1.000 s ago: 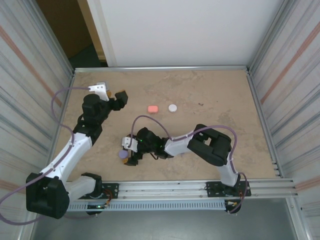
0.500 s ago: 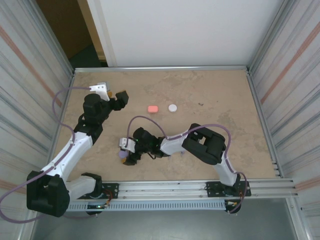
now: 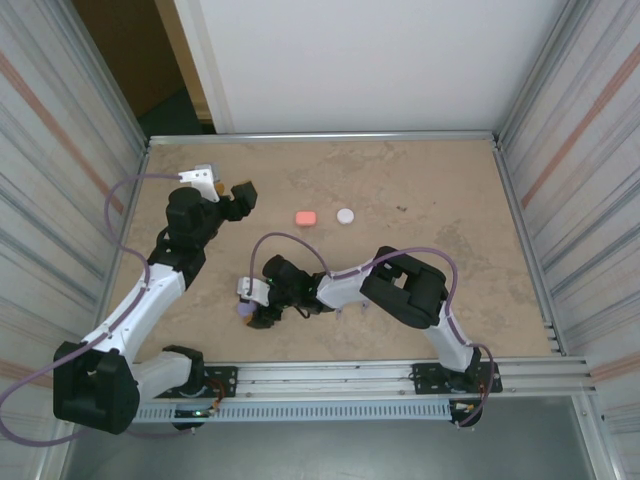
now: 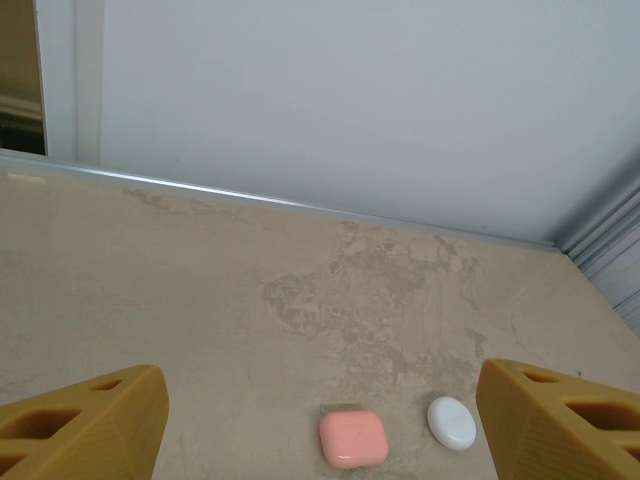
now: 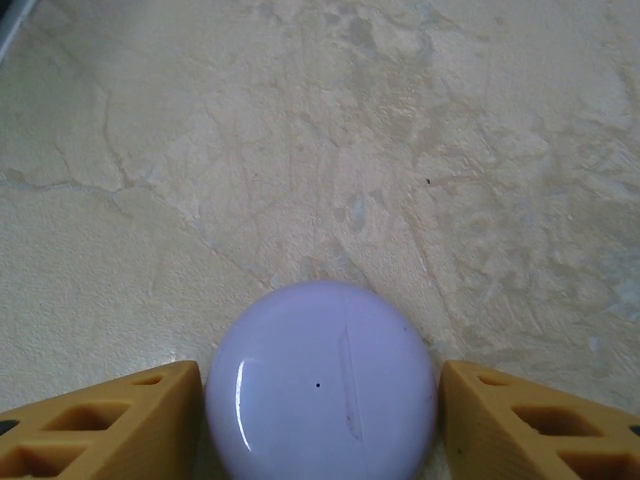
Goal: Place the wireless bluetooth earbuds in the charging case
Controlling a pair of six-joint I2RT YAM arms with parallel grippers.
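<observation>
Charging cases, three in all, lie on the marbled tan bench (image 3: 430, 190), which is boxed in by ribbed metal side walls (image 3: 60, 150) and a white back panel (image 3: 370, 60).

The left arm (image 3: 150, 290) rises from its base at the near-left corner and reaches toward the far left of the bench. The right arm (image 3: 400, 285) folds back from its base at the near right and stretches leftward, low over the surface, so that its wrist ends near the front edge, left of centre.

The left tool (image 3: 228, 190) hangs above the bench with its jaws wide apart and nothing between them. In its wrist view the left tool (image 4: 320, 390) shows one yellow finger at each lower corner, with the pink and white charging cases on the bench below between them.

The right tool (image 5: 322, 400) is down at the bench with a yellow finger on each side of the purple charging case (image 5: 322, 385). Both fingers sit right against the case's rim; whether they are pressing on it I cannot tell.

Seen from above, the purple charging case (image 3: 245, 310) is round, closed, and lies at the tip of the right tool (image 3: 258, 305).

The pink charging case (image 3: 306, 217), a closed rounded square, lies farther back near the middle of the bench. The white charging case (image 3: 345, 215), a closed oval, sits just to its right, apart from it. Both are well apart from the purple one.
</observation>
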